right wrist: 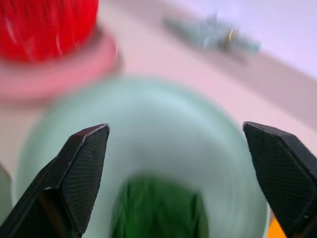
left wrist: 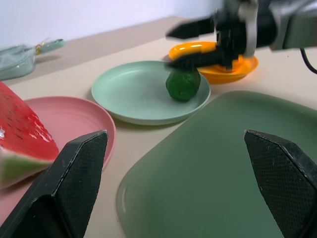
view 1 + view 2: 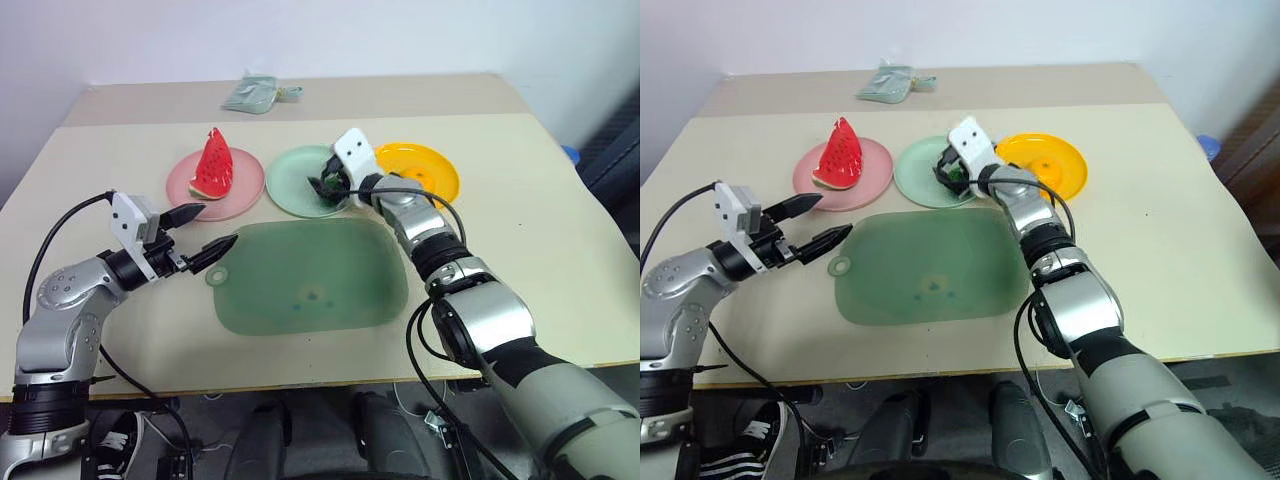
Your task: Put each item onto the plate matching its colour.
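Left wrist view shows the dark-green ball (image 2: 183,85) resting on the green plate (image 2: 133,94), the right gripper (image 2: 194,43) spread wide just above it; watermelon wedge (image 3: 213,163) sits on the pink plate (image 3: 245,190), left gripper (image 3: 207,229) wide open over the bench (image 3: 540,250)

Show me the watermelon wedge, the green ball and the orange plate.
Watermelon wedge (image 3: 215,165), left eye view, red flesh.
Green ball (image 2: 183,85), left wrist view, its front.
Orange plate (image 3: 1070,170), right eye view, bare right rim.
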You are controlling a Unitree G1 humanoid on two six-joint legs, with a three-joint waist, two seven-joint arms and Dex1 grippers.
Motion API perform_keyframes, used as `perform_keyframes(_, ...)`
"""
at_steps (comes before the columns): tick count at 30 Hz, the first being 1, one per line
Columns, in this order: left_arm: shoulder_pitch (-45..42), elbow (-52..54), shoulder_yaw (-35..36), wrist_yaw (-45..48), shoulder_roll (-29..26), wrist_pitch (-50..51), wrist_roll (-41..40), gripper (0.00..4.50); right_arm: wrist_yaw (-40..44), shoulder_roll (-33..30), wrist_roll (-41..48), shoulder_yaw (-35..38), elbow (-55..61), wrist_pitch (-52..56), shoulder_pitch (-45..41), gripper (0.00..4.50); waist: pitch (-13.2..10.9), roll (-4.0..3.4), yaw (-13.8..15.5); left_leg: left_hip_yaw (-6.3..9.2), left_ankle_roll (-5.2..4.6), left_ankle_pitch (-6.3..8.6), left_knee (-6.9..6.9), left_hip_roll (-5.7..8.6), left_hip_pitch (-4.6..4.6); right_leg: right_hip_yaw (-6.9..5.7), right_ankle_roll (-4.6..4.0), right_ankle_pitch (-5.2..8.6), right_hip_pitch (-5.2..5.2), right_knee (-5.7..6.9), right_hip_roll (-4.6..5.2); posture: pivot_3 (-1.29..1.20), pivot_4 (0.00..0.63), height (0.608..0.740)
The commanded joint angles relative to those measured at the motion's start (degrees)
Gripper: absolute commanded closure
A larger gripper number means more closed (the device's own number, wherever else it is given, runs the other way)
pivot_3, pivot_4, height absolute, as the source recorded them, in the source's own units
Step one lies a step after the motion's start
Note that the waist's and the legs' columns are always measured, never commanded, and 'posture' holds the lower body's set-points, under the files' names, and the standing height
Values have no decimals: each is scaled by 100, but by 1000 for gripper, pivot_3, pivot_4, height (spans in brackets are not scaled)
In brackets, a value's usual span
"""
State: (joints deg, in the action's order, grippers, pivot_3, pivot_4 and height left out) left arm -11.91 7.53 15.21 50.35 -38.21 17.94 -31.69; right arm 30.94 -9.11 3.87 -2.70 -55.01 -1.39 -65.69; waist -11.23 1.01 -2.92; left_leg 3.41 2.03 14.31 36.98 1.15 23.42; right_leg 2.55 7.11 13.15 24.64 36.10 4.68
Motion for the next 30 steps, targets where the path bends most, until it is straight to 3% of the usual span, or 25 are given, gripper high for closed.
perform_keyframes(1,104,338,184,263,-56,-8,-320,0,1237,-336,976,366,1886,499,570,38,0,0,39,1,0,0,-1,0,0,0,0,0,-1,-1,0,0,150,738)
perform_keyframes(6,260,342,245,835,-154,-31,-621,0,2895,-1593,2186,352,5394,1275,2427,38,0,-1,115,4,-4,2,4,2,0,-6,1,0,-13,-8,5,0,150,738)
perform_keyframes(9,245,270,274,1133,-352,306,-865,0,3240,-2385,2980,534,6684,2219,3047,38,-3,-5,69,2,-4,2,8,0,-3,-4,1,1,-13,-4,3,0,150,738)
perform_keyframes(11,152,183,219,1338,-445,333,-884,0,3608,-3005,3035,525,7259,2380,3633,38,0,-3,53,2,-4,2,8,-4,-12,-4,-1,1,-19,1,-1,0,150,738)
perform_keyframes(15,-41,40,12,1591,-449,349,-850,0,3886,-3801,2926,805,7638,2353,4751,38,6,7,85,0,-6,4,7,-6,-18,-6,-4,5,-32,-6,-2,0,150,738)
perform_keyframes(20,-333,-374,-194,2023,-299,200,-828,0,3707,-4260,2826,1428,7973,2294,5794,38,5,5,168,-5,-6,4,16,-5,-16,-3,-3,5,-31,-6,0,0,150,738)
perform_keyframes(30,-905,-980,-554,2267,9,136,-623,0,2995,-4300,2627,1605,8176,2406,5982,38,5,7,217,-5,-6,3,21,-4,-14,-4,-3,4,-32,-7,0,0,150,738)
